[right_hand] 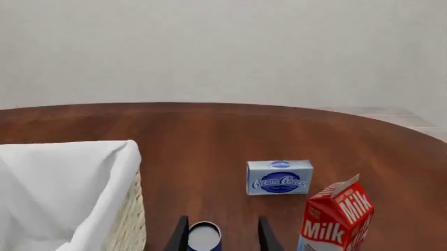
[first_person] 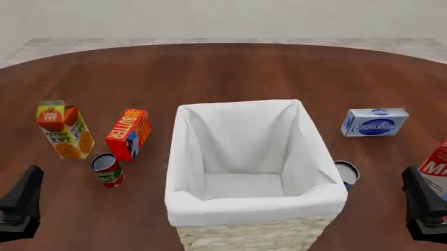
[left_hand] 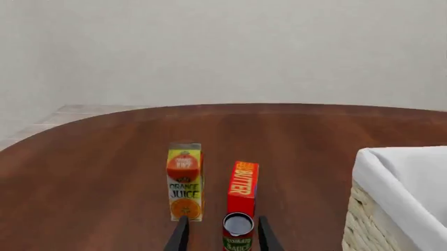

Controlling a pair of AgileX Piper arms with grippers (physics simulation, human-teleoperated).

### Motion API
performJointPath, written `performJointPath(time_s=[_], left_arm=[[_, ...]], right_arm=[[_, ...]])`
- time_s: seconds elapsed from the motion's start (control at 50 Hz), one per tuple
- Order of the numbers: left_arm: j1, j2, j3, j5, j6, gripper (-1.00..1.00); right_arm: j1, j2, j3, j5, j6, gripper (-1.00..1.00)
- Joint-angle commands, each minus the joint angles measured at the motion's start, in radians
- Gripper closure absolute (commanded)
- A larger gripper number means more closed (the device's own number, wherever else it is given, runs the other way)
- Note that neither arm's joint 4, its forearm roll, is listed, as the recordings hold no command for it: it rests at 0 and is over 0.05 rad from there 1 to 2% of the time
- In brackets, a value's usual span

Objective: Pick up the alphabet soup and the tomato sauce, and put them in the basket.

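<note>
Red-and-green tomato sauce can (left_hand: 238, 234) stands ahead of the wide left tool (left_hand: 222, 236); blue alphabet soup can (right_hand: 204, 237) ahead of the wide right tool (right_hand: 222, 235), beside the wicker basket's rim (right_hand: 129, 172)

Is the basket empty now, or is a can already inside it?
Empty. The front view shows only white lining inside the basket; the tomato sauce and the alphabet soup stand on the table beside it.

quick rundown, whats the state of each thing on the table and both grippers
tomato sauce: upright, on table
alphabet soup: upright, beside basket
basket: upright, empty
orange juice: upright
butter box: lying on its side
cream cheese box: on its side
milk carton: upright
left gripper: open
right gripper: open
</note>
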Motion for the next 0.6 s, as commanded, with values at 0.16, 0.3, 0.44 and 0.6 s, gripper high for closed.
performJointPath(time_s=[0.16, 0.3, 0.44, 0.6], left_arm=[[-0.015, -0.015, -0.003, 0.017, 0.014, -1.00], [-0.017, -0.015, -0.002, 0.018, 0.016, -1.00], [-0.015, -0.014, -0.003, 0.016, 0.015, -1.00], [-0.015, -0.014, -0.003, 0.017, 0.013, -1.00]], right_arm=[[0.006, 0.000, -0.002, 0.008, 0.000, -1.00], [0.007, 0.005, -0.003, 0.018, -0.007, -1.00], [-0.008, 0.098, -0.002, -0.049, 0.018, -1.00], [-0.012, 0.100, -0.023, -0.041, 0.000, -1.00]])
